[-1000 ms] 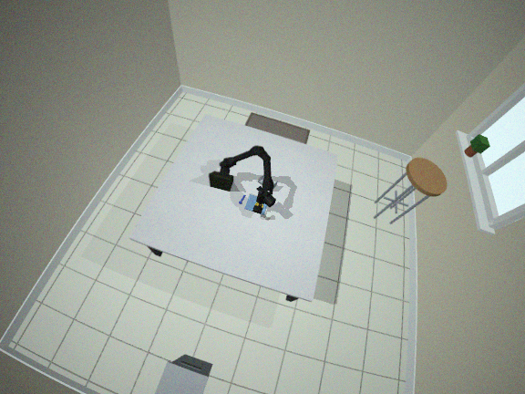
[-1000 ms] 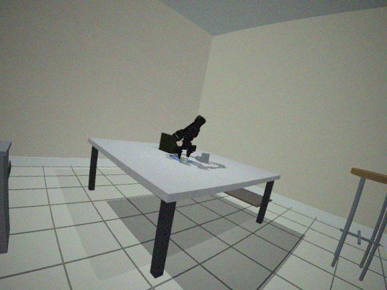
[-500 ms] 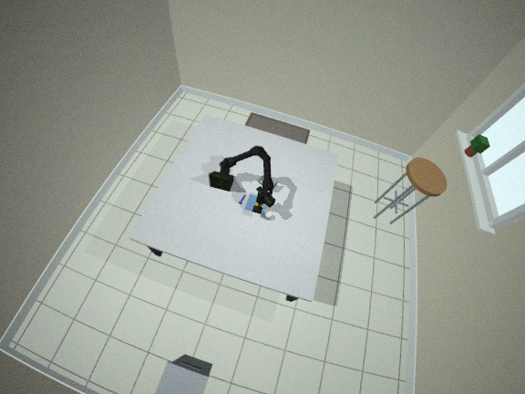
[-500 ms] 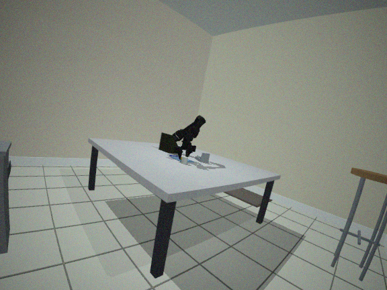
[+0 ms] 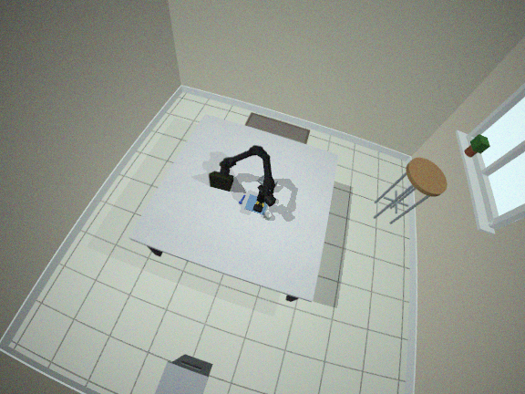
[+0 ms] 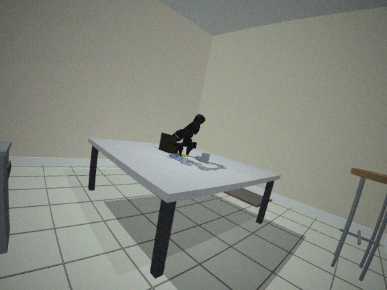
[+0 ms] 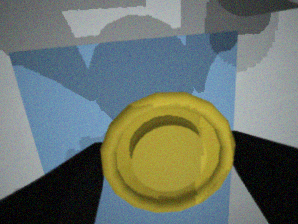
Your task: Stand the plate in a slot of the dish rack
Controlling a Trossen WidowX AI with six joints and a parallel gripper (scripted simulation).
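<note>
You have the grasp in hand: the gripper (image 5: pixel 259 206) (image 6: pixel 185 154) (image 7: pixel 165 145) is clamped on the yellow plate (image 5: pixel 257 202) (image 6: pixel 184 155) (image 7: pixel 167 162) by opposite sides of its rim, over the blue mat (image 5: pixel 251 201) (image 6: pixel 177 158) (image 7: pixel 45 97), well in from every edge of the counter (image 5: pixel 205 228) (image 6: pixel 215 181). Next, probably lift straight up, then turn it upright for the rack. Your arm (image 5: pixel 268 169) (image 6: pixel 199 119) arches high at the elbow, fingers reaching down.

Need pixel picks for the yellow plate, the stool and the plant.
yellow plate (image 7: pixel 167 160) (image 6: pixel 184 155): wrist, top and exterior views, face
stool (image 5: pixel 426 176) (image 6: pixel 371 176): top and exterior views, wooden seat
plant (image 5: pixel 480 143): top view, green foliage
</note>
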